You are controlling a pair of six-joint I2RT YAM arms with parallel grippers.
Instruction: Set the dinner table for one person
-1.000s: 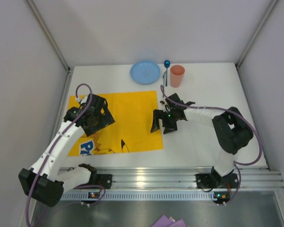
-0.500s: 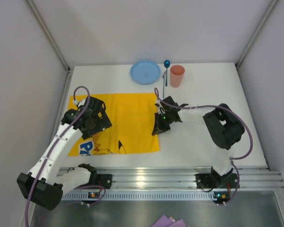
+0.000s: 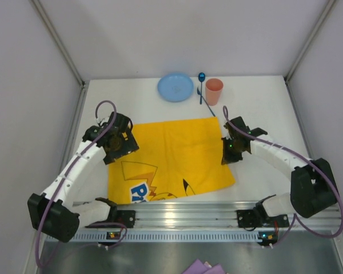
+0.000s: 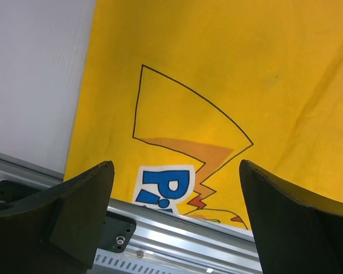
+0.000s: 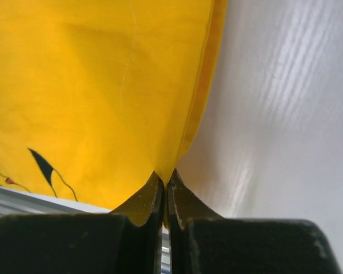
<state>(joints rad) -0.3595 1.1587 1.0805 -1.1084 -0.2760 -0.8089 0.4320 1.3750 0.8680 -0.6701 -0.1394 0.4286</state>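
The yellow cartoon-printed placemat (image 3: 171, 157) lies spread and slightly skewed on the white dinner table (image 3: 268, 108). My right gripper (image 3: 226, 158) is shut on the mat's right edge. In the right wrist view the yellow placemat (image 5: 103, 85) hem is pinched between the closed tips of the right gripper (image 5: 166, 181). My left gripper (image 3: 115, 149) hovers open over the mat's left edge. In the left wrist view the placemat (image 4: 228, 74) shows between the wide-apart fingers of the left gripper (image 4: 176, 171), which hold nothing.
A blue plate (image 3: 175, 87), a blue spoon (image 3: 201, 76) and a pink cup (image 3: 214, 91) stand at the table's far edge. The aluminium rail (image 3: 177, 214) runs along the near edge, just below the mat. White walls close in both sides.
The right gripper has shut on the placemat's right edge and dragged it to the right. The mat has shifted right and turned a little. The left gripper stays open near the mat's left edge.
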